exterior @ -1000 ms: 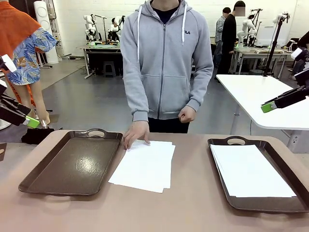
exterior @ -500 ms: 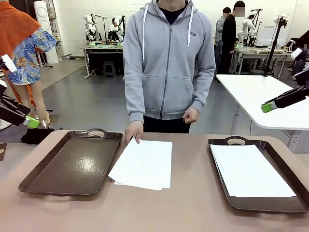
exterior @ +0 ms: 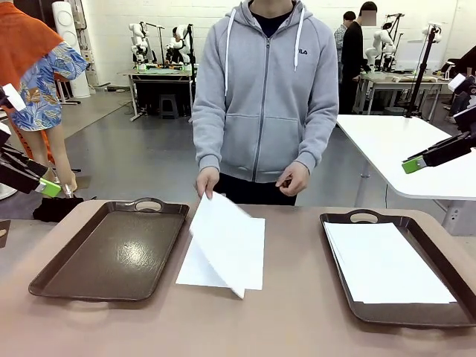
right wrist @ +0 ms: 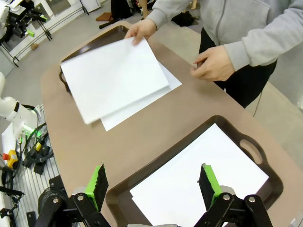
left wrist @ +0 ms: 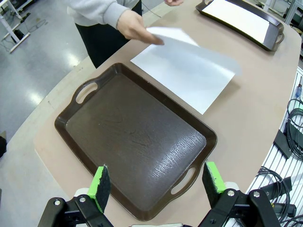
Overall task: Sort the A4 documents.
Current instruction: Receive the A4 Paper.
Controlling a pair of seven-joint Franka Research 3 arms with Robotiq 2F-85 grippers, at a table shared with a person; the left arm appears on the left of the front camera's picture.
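In the front view, a person [exterior: 264,97] stands at the far side of the table [exterior: 297,327]. One hand [exterior: 207,181] pinches the far corner of the top sheet [exterior: 222,234] and tips it up. The sheet's near end hangs down over the pile [exterior: 253,256] of white papers lying flat in the middle. The pile's long side runs from the person toward the robot. It lies just beside the empty left tray [exterior: 111,253] and well apart from the right tray [exterior: 349,218], which has more white sheets [exterior: 383,260] lying flat in it. The person's other hand [exterior: 291,178] is curled up in front of the body. In the left wrist view, the left gripper [left wrist: 156,182] hangs up high by one short end of the left tray. Its two green pads [left wrist: 100,182] are wide apart with nothing between them. The papers are ahead, past the tray's far side, up and to the right in this picture. In the right wrist view, the right gripper [right wrist: 153,184] hangs up high by the right tray, spread wide too and holding nothing. The pile is ahead and to the upper left, across a strip of bare table. I think the left arm is the closer arm to the pile. But the person's hand has the top sheet, so that hand is closest of all.
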